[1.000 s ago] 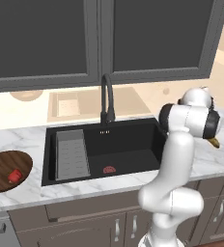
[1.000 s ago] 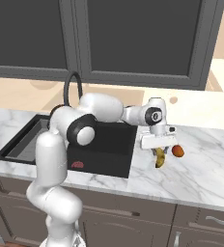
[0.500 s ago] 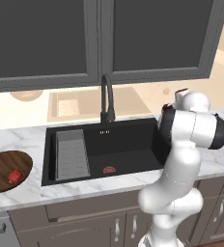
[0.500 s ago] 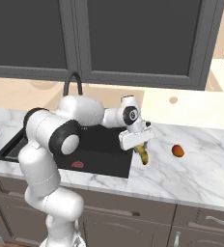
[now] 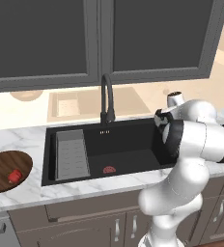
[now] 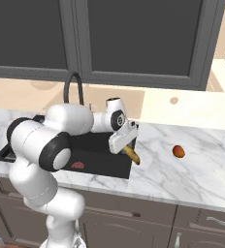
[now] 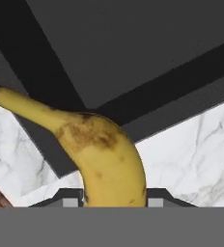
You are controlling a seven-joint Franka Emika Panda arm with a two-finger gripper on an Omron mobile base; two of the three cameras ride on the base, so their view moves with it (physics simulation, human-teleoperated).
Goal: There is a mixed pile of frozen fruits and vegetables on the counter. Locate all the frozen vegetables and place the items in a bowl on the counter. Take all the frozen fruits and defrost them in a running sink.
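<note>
We have the banana point(image 6: 131, 154) clamped in our gripper point(image 6: 125, 145) at the sink's point(image 5: 128, 154) right rim, not yet dropped in. The red vegetable chunk point(image 5: 15, 176) sits in the wooden bowl point(image 5: 0, 164); the orange-red fruit point(image 6: 179, 151) waits mid-counter point(image 6: 192, 169).

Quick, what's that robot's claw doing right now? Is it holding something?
Gripper: closed on the banana, carrying it above the sink's right edge.
</note>
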